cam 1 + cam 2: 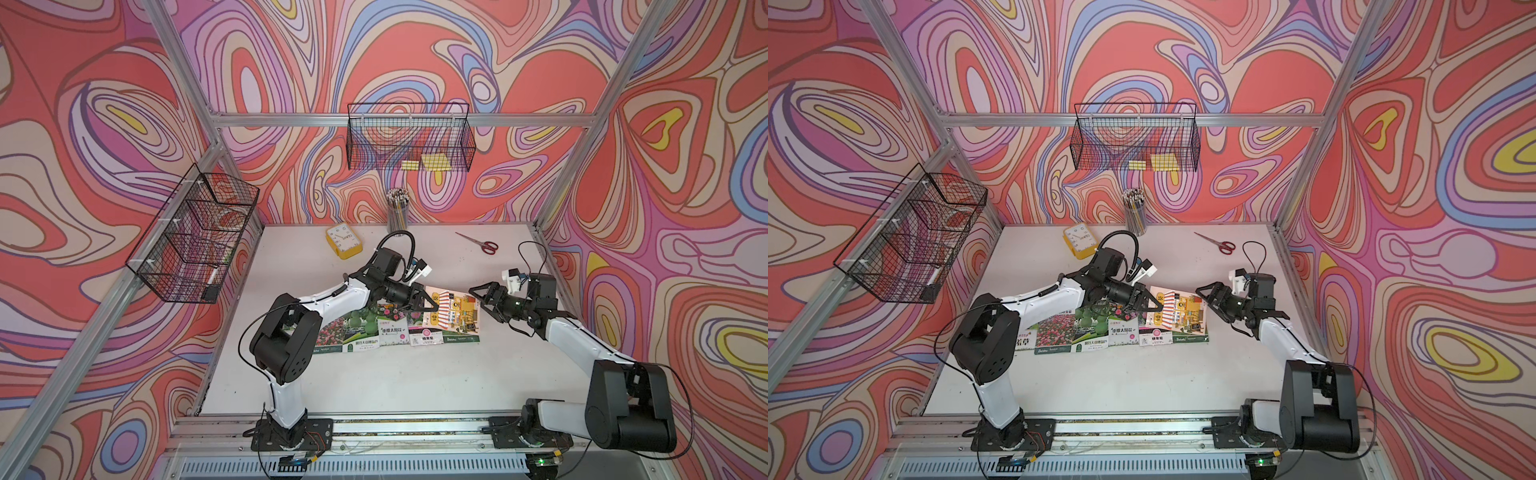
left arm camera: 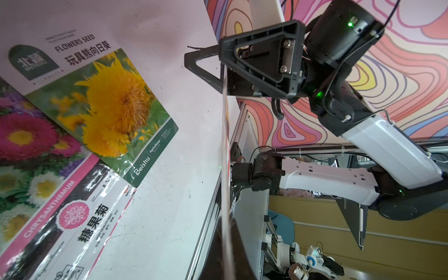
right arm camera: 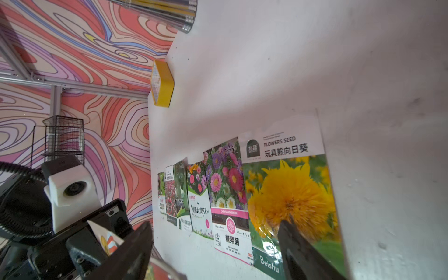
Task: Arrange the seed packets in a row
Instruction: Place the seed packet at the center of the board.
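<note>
White table point(image 1: 374, 374) within swirl-patterned walls point(image 1: 415, 62); left hand point(image 1: 434, 308) tight on shop packet point(image 1: 457, 318), right hand point(image 1: 477, 300) wide, empty.

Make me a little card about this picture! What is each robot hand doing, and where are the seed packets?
Left gripper: fingers shut on the shop packet, held above the table
Right gripper: fingers open, holding nothing, beside that packet
Seed packets on table: six, overlapping in a row
Row's right end: sunflower packet
</note>
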{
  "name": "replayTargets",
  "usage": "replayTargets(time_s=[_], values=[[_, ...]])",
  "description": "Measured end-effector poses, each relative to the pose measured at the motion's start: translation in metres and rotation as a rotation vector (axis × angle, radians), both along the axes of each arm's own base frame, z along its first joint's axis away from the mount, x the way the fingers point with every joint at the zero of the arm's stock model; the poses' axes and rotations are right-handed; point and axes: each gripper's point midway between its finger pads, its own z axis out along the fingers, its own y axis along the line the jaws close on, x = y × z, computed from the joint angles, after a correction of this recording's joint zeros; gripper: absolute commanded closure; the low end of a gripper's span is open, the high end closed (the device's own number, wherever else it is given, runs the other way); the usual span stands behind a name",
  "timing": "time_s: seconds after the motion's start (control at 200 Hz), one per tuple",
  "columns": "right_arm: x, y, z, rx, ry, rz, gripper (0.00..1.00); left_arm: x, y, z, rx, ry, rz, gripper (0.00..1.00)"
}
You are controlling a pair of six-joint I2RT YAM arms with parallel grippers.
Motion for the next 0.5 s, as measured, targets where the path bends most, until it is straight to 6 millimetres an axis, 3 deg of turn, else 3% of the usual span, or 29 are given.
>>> replayTargets(time_s=[0.065, 0.325, 0.366, 0.486, 0.501], values=[[-0.002, 0.005, 0.003, 0.039, -0.014, 0.020, 0.30, -0.001, 0.000, -0.002, -0.006, 0.008, -0.016, 1.00], [-0.011, 0.019, 0.015, 0.161, -0.055, 0.079, 0.83, 0.017, 0.014, -0.019, 0.000, 0.071, 0.015, 1.00], [-0.013, 0.020, 0.016, 0.169, -0.058, 0.085, 1.00, 0.020, 0.015, -0.020, -0.002, 0.078, 0.022, 1.00], [-0.013, 0.022, 0.022, 0.179, -0.077, 0.093, 1.00, 0.026, 0.017, -0.022, -0.011, 0.110, 0.034, 1.00], [-0.013, 0.022, 0.023, 0.179, -0.080, 0.093, 1.00, 0.027, 0.017, -0.023, -0.011, 0.116, 0.035, 0.95]])
